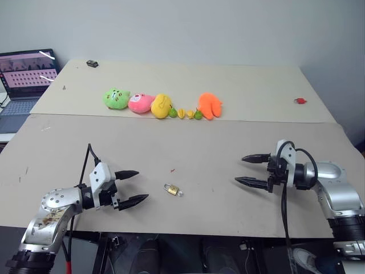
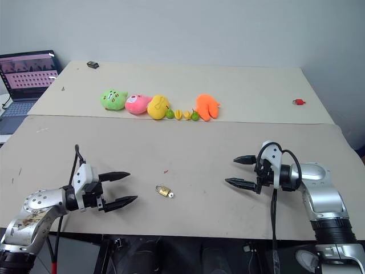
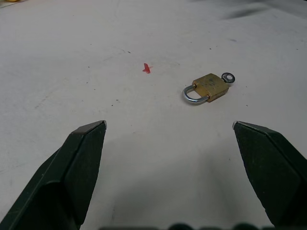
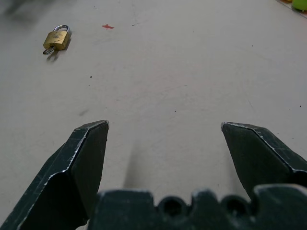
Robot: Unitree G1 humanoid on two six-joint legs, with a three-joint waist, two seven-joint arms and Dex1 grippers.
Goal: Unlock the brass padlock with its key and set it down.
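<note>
We find the brass padlock lying flat on the near counter, its shackle closed, and we take it as our reference point. The key sits at the base of the padlock body, its ring head protruding; in the left wrist view it appears seated in the keyhole. The left tool hovers to the left of the padlock, near but apart from it, fingers spread wide and holding nothing, tips aimed toward the lock. The right tool stands well to the right of the padlock, likewise spread wide and empty, tips pointing back toward it. A small red fleck lies on the counter just beyond the padlock. Farther beyond the padlock, on the rear counter, we note a row of plush toys: green, pink, yellow and orange, with small toy fruits between the last two. A laptop stands far left of the padlock.
</note>
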